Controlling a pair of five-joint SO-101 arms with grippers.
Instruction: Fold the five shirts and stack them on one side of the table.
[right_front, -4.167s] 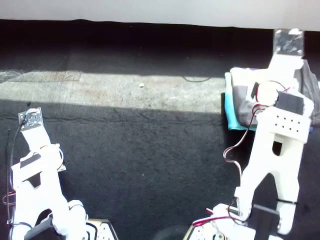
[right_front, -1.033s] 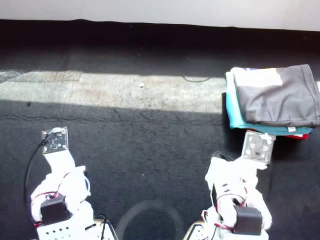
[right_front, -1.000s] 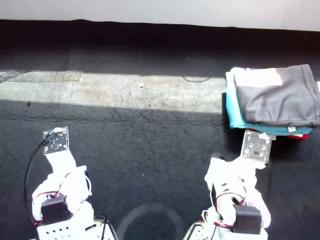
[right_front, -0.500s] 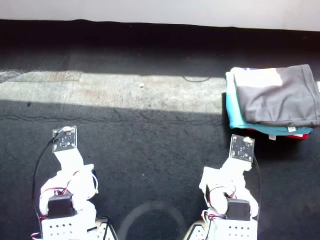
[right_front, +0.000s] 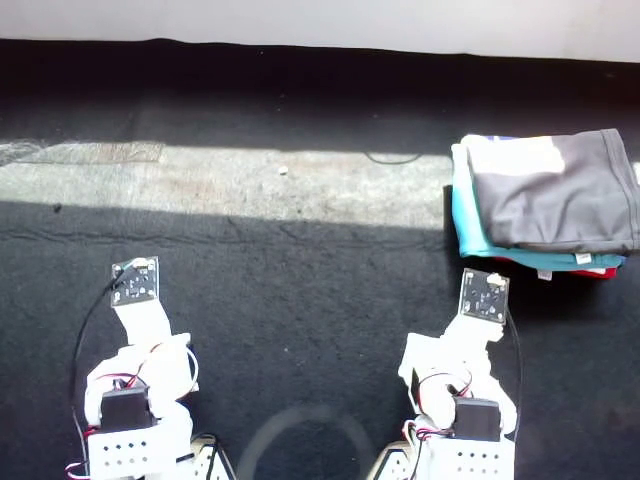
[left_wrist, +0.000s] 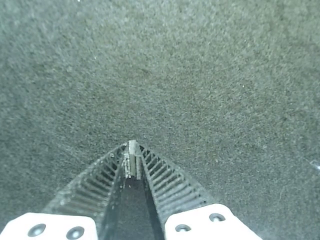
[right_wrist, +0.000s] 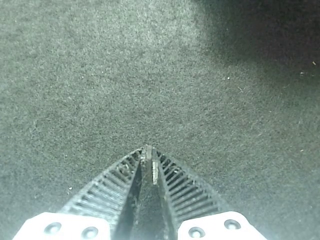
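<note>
I'm seeing the left pincer (left_wrist: 131, 160) and right pincer (right_wrist: 148, 162) pinched together, gripping nothing, hanging over the mat (left_wrist: 200, 75). The shirts (right_front: 545, 205) are lying stacked ahead of the right pincer, slightly to its right.

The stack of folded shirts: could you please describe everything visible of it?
The stack of folded shirts lies flat on the black felt-like table cover, at the right of the high view. A dark grey shirt is on top, a turquoise one sticks out beneath, and a red edge shows at the bottom. Nothing else touches it.
</note>
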